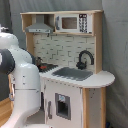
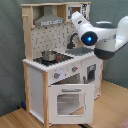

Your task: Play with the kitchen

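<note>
The fingers of the gripper are not visible in either exterior view, so whether they are wide, narrow or holding anything cannot be told. In the second exterior view the white arm (image 2: 95, 35), with a blue light on one joint, reaches in from the second exterior view's right toward the upper shelf of the play kitchen (image 2: 62, 70). The kitchen stands on a wooden floor (image 2: 20, 120); a small metal pot (image 2: 49, 54) sits on its black stovetop (image 2: 56, 59). In the first exterior view the arm's base fills the first exterior view's left, beside the sink (image 1: 72, 74), black faucet (image 1: 85, 59), grey hood (image 1: 40, 27) and toy microwave (image 1: 72, 22).
</note>
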### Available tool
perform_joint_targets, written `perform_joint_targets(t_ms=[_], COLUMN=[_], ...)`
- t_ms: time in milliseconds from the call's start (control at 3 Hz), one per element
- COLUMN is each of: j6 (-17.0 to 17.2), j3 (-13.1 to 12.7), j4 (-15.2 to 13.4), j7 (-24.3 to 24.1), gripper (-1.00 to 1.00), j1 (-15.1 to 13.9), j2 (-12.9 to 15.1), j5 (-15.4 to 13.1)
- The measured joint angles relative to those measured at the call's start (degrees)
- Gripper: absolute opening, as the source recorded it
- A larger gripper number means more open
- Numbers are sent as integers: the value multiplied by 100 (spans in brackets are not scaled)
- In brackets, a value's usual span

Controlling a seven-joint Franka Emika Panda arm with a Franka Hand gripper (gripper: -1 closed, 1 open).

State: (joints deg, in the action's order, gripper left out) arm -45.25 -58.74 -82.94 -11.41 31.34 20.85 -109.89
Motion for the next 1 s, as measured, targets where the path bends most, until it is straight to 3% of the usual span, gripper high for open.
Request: perform_joint_targets(t_ms=[1000], j6=[-395], j3=[7], j4=[-592], j7=[1232], gripper=[100], j1=[-6], j2=[7], j5=[-1410])
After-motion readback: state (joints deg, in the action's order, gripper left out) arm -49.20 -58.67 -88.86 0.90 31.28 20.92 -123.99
